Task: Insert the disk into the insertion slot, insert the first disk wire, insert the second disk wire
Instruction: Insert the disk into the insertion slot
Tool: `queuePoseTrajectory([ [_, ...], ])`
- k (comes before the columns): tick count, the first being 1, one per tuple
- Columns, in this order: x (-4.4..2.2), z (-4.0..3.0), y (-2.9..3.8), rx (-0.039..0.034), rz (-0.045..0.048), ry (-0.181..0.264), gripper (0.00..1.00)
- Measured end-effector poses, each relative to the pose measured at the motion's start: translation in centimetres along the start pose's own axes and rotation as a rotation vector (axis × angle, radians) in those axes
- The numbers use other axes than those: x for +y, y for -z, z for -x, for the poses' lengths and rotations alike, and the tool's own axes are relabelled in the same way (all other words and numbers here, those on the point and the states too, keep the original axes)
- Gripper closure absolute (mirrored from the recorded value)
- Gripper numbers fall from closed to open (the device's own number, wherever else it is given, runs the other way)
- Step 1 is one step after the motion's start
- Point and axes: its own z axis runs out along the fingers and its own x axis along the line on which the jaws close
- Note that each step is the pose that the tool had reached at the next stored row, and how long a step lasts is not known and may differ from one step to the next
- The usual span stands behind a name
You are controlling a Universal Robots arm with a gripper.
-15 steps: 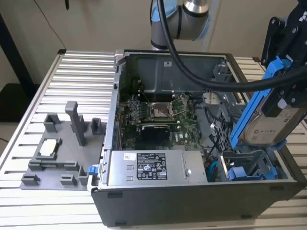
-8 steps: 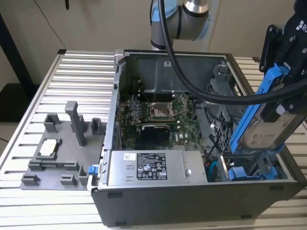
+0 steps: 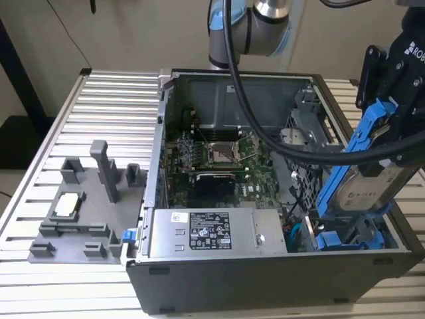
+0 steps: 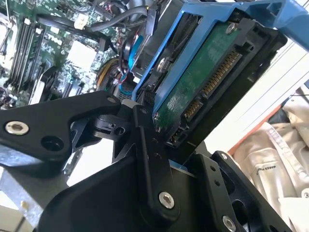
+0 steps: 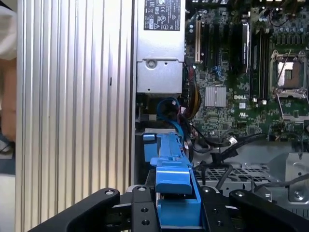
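Observation:
My gripper (image 3: 380, 106) is shut on the disk (image 3: 372, 189), a silver-grey drive in a bright blue carrier frame. The disk hangs steeply tilted over the exterior view's right end of the open computer case. Its lower end points down at the drive cage holding the insertion slot (image 3: 352, 240); I cannot tell whether it touches. In the second wrist view the black fingers (image 4: 147, 145) clamp the blue frame, and the disk (image 4: 203, 77) shows its green board and connectors. The first wrist view shows the carrier's edge (image 5: 171, 164) between the fingers (image 5: 140, 205). Blue cables (image 5: 169, 104) lie near the cage.
A silver power supply (image 3: 212, 232) fills the case front, with the motherboard (image 3: 212, 159) behind it. The arm's black cable (image 3: 265, 126) crosses above the board. A perforated panel (image 3: 302, 179) stands beside the cage. A grey fixture (image 3: 86, 206) sits on the slatted table (image 3: 99, 100).

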Motion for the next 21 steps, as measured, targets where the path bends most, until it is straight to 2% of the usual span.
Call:
queuePoseTrajectory([
  [14,-0.16,0.03,-1.72,0.0008,-0.0002,0.017,0.67],
  [21,-0.52,0.03,-2.37,0.0008,-0.0002,0.019,0.67],
])
